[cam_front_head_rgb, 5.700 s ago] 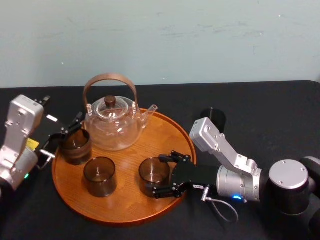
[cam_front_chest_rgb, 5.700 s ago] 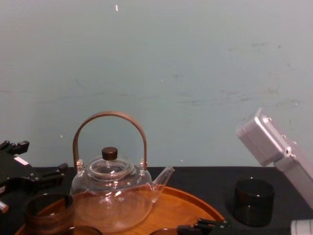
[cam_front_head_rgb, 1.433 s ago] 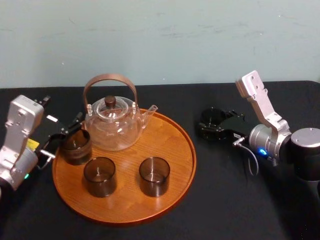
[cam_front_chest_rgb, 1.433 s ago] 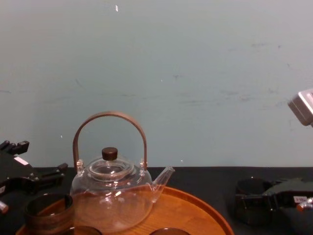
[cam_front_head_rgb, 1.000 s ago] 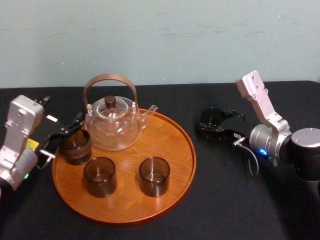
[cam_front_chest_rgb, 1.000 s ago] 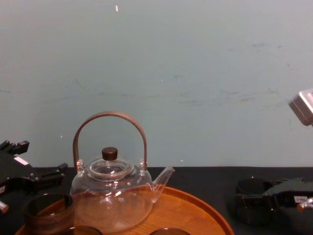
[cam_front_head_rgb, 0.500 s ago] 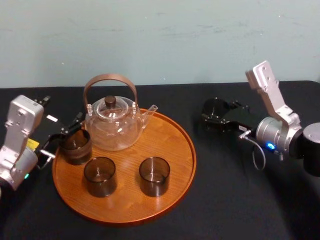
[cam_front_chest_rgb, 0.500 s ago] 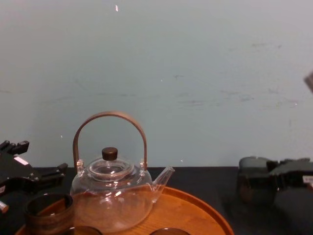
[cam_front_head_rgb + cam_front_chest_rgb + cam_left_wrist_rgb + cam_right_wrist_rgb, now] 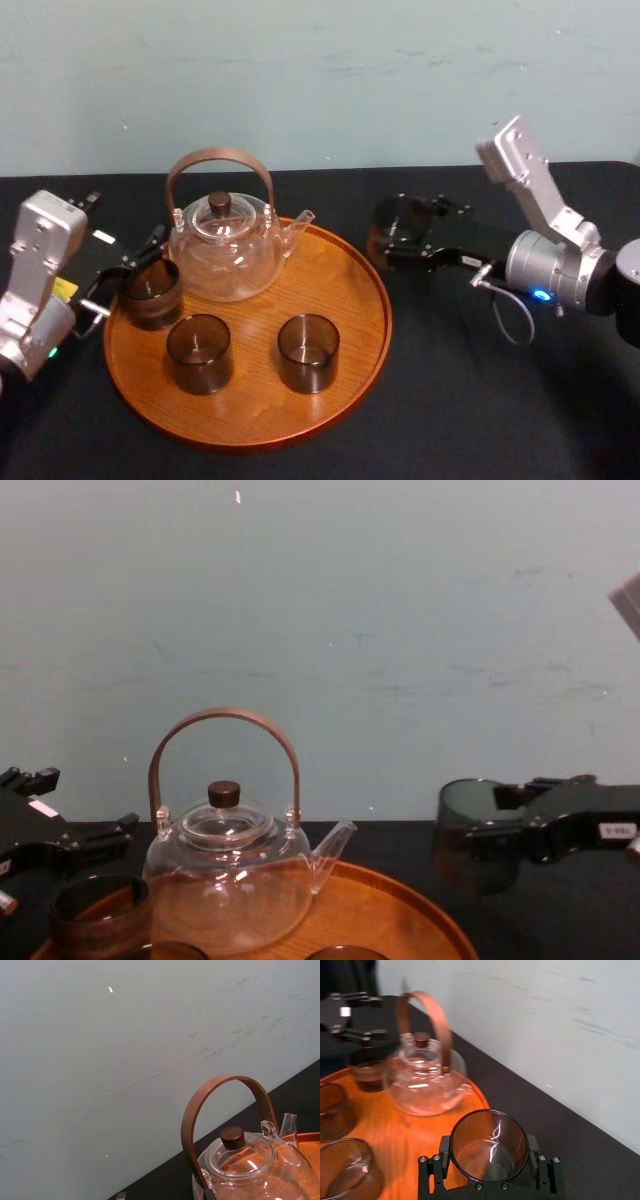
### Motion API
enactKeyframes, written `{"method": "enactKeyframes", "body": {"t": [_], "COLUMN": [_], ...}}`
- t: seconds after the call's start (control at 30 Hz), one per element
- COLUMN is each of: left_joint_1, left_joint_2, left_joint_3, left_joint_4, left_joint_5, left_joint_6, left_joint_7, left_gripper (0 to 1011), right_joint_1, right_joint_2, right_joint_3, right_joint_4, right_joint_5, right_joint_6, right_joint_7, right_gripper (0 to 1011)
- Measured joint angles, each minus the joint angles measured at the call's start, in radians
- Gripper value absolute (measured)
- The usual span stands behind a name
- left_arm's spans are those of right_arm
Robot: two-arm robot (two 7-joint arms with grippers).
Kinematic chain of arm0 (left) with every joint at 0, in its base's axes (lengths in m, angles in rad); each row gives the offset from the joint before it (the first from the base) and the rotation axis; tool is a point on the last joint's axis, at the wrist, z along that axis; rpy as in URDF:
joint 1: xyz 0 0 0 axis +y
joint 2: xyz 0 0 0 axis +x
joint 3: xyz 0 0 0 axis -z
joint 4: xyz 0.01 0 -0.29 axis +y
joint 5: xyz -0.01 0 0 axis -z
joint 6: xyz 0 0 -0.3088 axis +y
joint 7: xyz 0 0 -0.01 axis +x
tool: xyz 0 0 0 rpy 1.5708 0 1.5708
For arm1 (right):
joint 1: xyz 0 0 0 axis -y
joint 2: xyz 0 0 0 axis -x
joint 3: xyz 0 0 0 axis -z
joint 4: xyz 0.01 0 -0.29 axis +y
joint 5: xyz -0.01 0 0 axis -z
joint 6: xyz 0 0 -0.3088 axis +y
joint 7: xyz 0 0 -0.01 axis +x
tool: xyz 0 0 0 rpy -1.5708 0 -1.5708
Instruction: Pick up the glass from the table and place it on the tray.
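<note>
A dark smoked glass [image 9: 395,230] hangs in the air just off the right rim of the round orange-brown tray [image 9: 340,275], clear of the black table. My right gripper [image 9: 392,236] is shut on it, one finger on each side. In the right wrist view the glass [image 9: 489,1144] sits upright between the black fingers [image 9: 442,1157], with the tray [image 9: 410,1135] below and ahead. From the chest the glass [image 9: 475,835] floats to the right of the tray [image 9: 400,900]. My left gripper [image 9: 128,272] stays open at the tray's left edge.
A glass teapot [image 9: 222,245] with a brown arched handle stands at the back of the tray. Three more dark glasses [image 9: 199,352] [image 9: 308,352] [image 9: 152,292] stand on the tray's front and left. Black cloth covers the table [image 9: 450,400]; a pale wall rises behind.
My right gripper has lifted the glass off the table and carried it left, from the table's right side to the tray's right rim. The left arm has not moved.
</note>
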Motion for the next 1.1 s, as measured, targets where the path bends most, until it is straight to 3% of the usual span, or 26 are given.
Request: {"method": "enactKeyframes", "body": {"t": [0.53,1.1], "left_joint_1": [0.000,0.000], "left_joint_2": [0.000,0.000], "left_joint_3": [0.000,0.000], "left_joint_4": [0.000,0.000], "left_joint_5": [0.000,0.000], "left_joint_6": [0.000,0.000], "left_joint_7": [0.000,0.000], "left_gripper": [1001,1001], "right_joint_1": [0.051,0.094], "right_joint_2": [-0.012,-0.060], "right_joint_3": [-0.129,-0.187], "right_joint_4": [0.028,0.140], "right_joint_5": [0.004,-0.007], "right_joint_6": [-0.059,-0.080], "right_joint_7": [0.087,0.075], "right_gripper": [904,904]}}
